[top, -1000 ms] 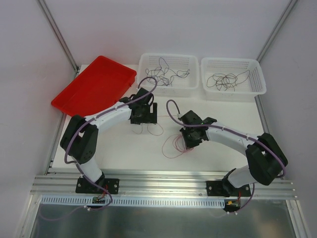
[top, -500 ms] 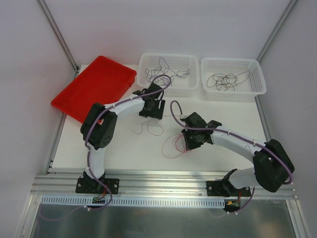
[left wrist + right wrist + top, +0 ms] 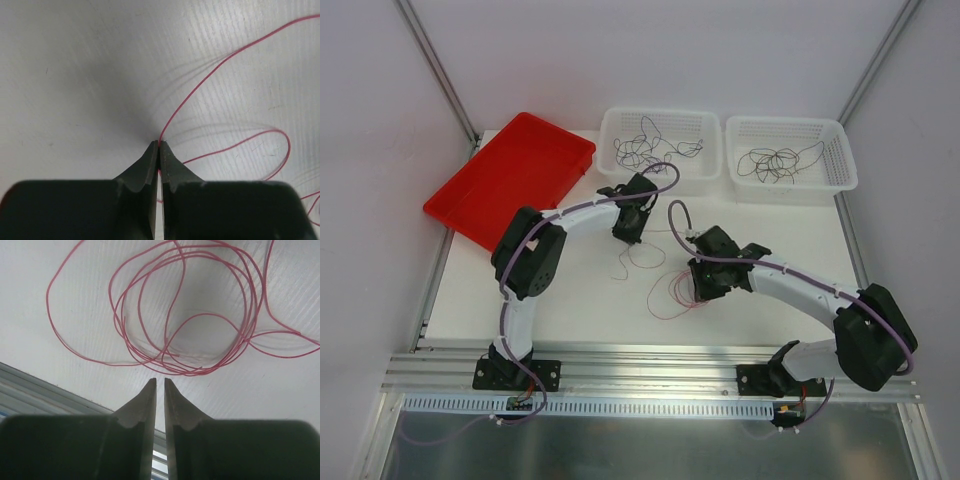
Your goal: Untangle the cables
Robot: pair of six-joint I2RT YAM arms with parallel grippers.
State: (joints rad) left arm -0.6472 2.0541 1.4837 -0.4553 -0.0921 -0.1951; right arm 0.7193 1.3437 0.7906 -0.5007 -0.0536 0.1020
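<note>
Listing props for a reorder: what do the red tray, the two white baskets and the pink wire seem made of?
Red tray: probably smooth moulded plastic, given its rounded rim. Left basket, right basket: likely white plastic, perforated walls. Pink wire: smooth coating, probably plastic insulation; core unseen.

I'm seeing the counter (image 3: 75, 75) as a white matt sheet with a fine linear grain, and the red-pink cable (image 3: 245, 315) on it is looking smooth and plastic-coated. The jaws are reading as dark matt plastic, while the red tray (image 3: 510, 180) and the white perforated baskets (image 3: 660, 112) are looking like smooth moulded plastic and the front rail (image 3: 650, 362) like brushed metal.
</note>
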